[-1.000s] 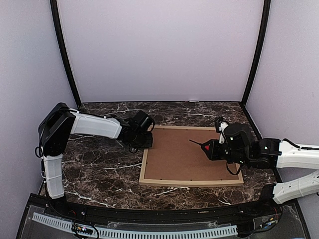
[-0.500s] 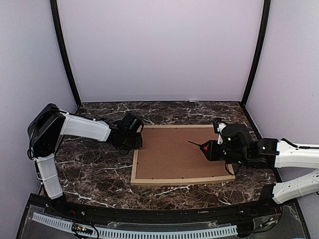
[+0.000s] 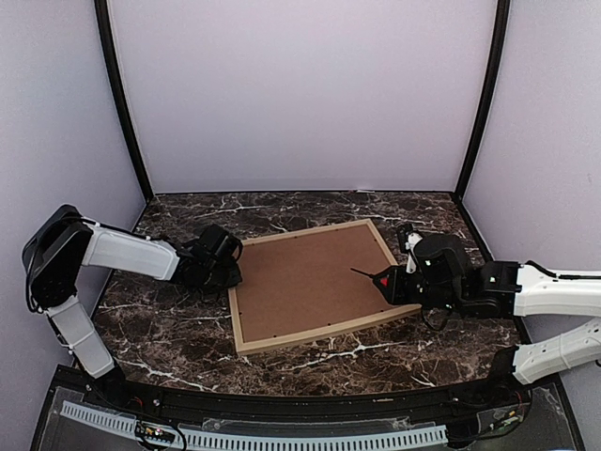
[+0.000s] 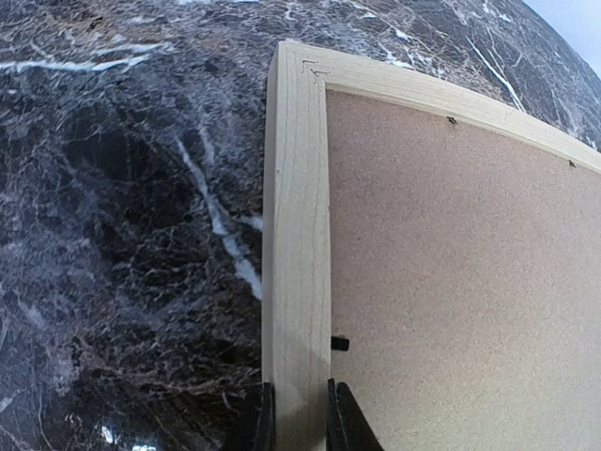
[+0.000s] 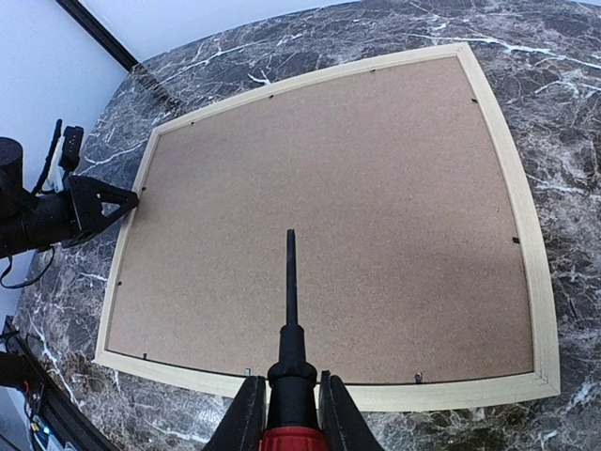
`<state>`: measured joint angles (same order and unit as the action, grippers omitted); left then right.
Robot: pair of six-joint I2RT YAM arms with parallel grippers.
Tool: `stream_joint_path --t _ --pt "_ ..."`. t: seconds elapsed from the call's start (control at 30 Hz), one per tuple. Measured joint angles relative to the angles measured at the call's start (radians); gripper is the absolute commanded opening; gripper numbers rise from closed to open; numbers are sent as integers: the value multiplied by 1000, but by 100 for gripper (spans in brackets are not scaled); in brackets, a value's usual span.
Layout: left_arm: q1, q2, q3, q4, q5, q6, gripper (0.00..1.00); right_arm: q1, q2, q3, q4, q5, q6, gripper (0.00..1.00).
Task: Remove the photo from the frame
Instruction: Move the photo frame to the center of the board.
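Pinched together, the jaws of the left gripper straddled the left-hand rail of the frame, one finger on the outer edge and one on the inner lip. The right gripper had its jaws clamped on a red-handled tool, whose thin black shaft pointed out low over the backing board; whether the tip touched could not be told. The frame lay face down and slightly skewed on the dark marble table, between the two arms. It showed as a thin border of pale natural wood with mitred corners around the plain brown board. Small dark tabs sat along the inner edge, holding the board in. The photo itself was hidden, presumably under that board. Judging by the slim moulding, the frame was probably light and stiff but easy to slide or twist on the smooth stone, so a rail gripped near its middle looked the soundest hold. The print beneath would likely be thin, floppy and easily creased, best taken by a margin once the board came off.
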<state>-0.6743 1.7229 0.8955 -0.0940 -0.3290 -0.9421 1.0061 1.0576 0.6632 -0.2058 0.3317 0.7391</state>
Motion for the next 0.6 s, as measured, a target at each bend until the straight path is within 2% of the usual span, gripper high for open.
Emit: stream_joint_path --t 0.2,0.6 --pt "-27 -55 -69 23 -1 -75 13 0 0 0 7 -3 2 0" --pt "-116 -54 -76 37 -29 -209 20 0 0 0 11 -9 4 0"
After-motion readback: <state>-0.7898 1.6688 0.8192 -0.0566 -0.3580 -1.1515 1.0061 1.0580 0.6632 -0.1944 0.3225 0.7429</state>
